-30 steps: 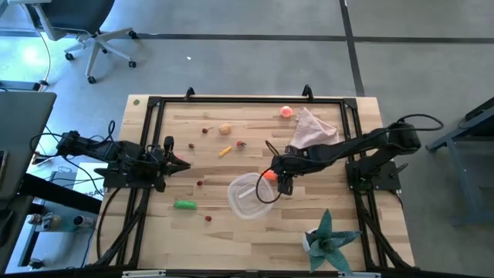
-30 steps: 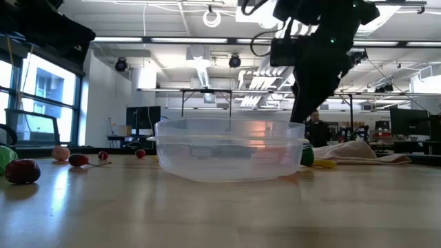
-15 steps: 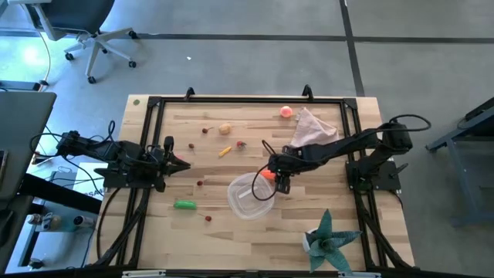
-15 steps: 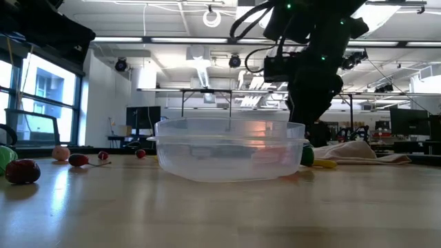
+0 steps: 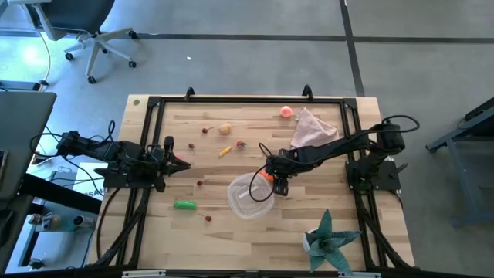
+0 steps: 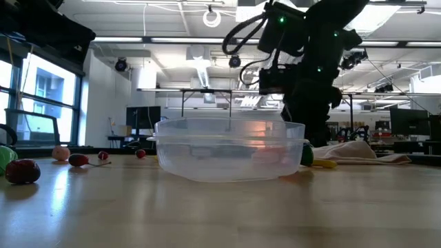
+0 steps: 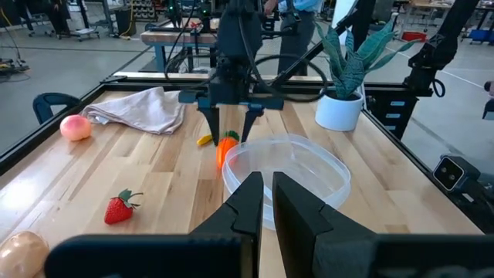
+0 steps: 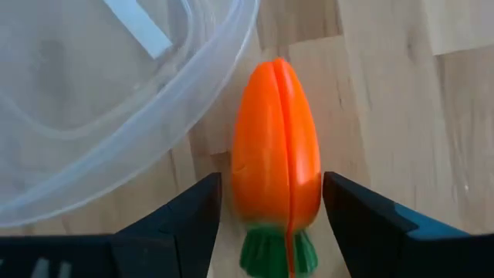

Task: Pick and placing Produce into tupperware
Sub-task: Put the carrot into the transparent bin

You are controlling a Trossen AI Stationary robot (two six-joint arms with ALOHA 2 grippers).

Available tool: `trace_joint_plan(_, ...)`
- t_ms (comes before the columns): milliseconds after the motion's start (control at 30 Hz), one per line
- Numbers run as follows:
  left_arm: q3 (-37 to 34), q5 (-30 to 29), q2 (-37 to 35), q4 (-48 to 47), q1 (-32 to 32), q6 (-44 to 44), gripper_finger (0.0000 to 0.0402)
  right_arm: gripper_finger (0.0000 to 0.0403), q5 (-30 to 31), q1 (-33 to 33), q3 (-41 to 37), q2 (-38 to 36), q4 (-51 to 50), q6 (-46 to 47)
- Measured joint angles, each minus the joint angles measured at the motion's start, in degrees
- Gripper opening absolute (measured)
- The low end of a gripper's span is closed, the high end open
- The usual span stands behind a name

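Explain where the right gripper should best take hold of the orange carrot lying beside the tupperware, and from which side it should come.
Grip the carrot across its thick orange body near the green top, from above. It lies flat on the wood just outside the tupperware rim, and the right gripper already has an open finger on each long side, so closing there probably holds best.

A robotics lab in an open, industrial hall — bare concrete floor [image 5: 231, 62] with a rolling office chair [image 5: 96, 31] at ten o'clock of the wooden table [image 5: 216, 166]. Beyond it: ceiling strip lights [image 6: 158, 40], monitors [image 6: 141, 118], more workbenches [image 7: 181, 35] — and cables [image 5: 46, 147] trailing off the black frame.
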Motion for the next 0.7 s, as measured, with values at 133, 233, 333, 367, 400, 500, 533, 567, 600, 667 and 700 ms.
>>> trace_joint_plan(133, 0.0, 0.0, 0.0, 0.0, 0.0, 0.0, 0.0021, 0.0219, 0.1, -0.6, 0.0, 2.0, 0.4, -0.4)
trace_joint_plan(233, 0.0, 0.0, 0.0, 0.0, 0.0, 0.0, 0.0021, 0.0219, 0.1, -1.2, 0.0, 3.1, 0.7, -0.8)
trace_joint_plan(333, 0.0, 0.0, 0.0, 0.0, 0.0, 0.0, 0.0021, 0.0219, 0.0, -1.7, 0.1, 3.4, 1.1, -1.6)
trace_joint_plan(367, 0.0, 0.0, 0.0, 0.0, 0.0, 0.0, 0.0021, 0.0219, -0.1, -1.8, 0.1, 3.4, 1.2, -1.8)
trace_joint_plan(400, 0.0, 0.0, 0.0, 0.0, 0.0, 0.0, 0.0021, 0.0219, -0.1, -1.8, 0.0, 3.4, 1.3, -1.9)
trace_joint_plan(500, 0.0, 0.0, 0.0, 0.0, 0.0, 0.0, 0.0021, 0.0217, -0.1, -1.8, 0.0, 3.4, 1.8, -2.2)
trace_joint_plan(533, 0.0, 0.0, 0.0, 0.0, 0.0, 0.0, 0.0021, 0.0216, 0.0, -1.8, 0.0, 3.4, 2.0, -2.5)
trace_joint_plan(567, 0.0, 0.0, 0.0, 0.0, 0.0, 0.0, 0.0021, 0.0216, 0.1, -1.8, 0.0, 3.4, 2.2, -2.8)
trace_joint_plan(600, 0.0, 0.0, 0.0, 0.0, 0.0, 0.0, 0.0021, 0.0216, 0.4, -1.8, 0.0, 3.4, 2.5, -3.0)
trace_joint_plan(667, 0.0, 0.0, 0.0, 0.0, 0.0, 0.0, 0.0021, 0.0216, 0.5, -1.8, 0.0, 3.4, 2.8, -3.2)
trace_joint_plan(700, 0.0, 0.0, 0.0, 0.0, 0.0, 0.0, 0.0021, 0.0216, 0.5, -1.8, 0.0, 3.4, 3.0, -3.4)
